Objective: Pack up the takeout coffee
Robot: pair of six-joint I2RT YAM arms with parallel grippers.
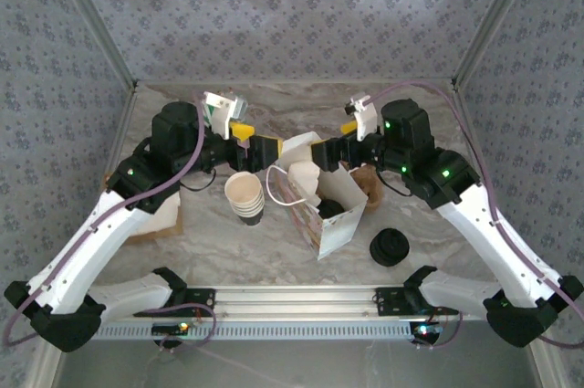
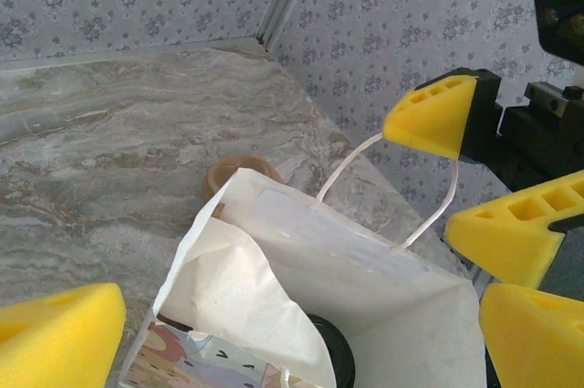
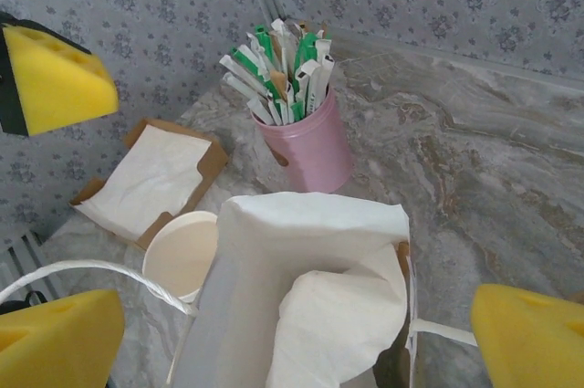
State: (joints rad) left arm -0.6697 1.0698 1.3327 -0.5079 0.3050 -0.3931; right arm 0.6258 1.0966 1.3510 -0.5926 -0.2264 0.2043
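Note:
The takeout coffee (image 1: 330,208) stands inside the open white paper bag (image 1: 321,224) at the table's middle. Its round black lid (image 2: 335,353) shows under a folded-in flap of the bag (image 2: 365,288), and its side is hidden. My left gripper (image 1: 270,147) hovers open over the bag's left rim, its yellow fingers (image 2: 60,333) wide apart above the opening. From the other side, my right gripper (image 1: 318,151) hangs open over the same bag (image 3: 310,297) with nothing between its fingers (image 3: 531,338). A white bag handle (image 2: 392,187) loops up near the right gripper's fingers.
A stack of lidless cups (image 1: 245,196) stands just left of the bag. A stack of black lids (image 1: 390,246) sits at the front right. A pink cup of wrapped straws (image 3: 306,137) stands behind, and a brown napkin tray (image 3: 151,178) lies at the left. A brown cup carrier sits beside the bag.

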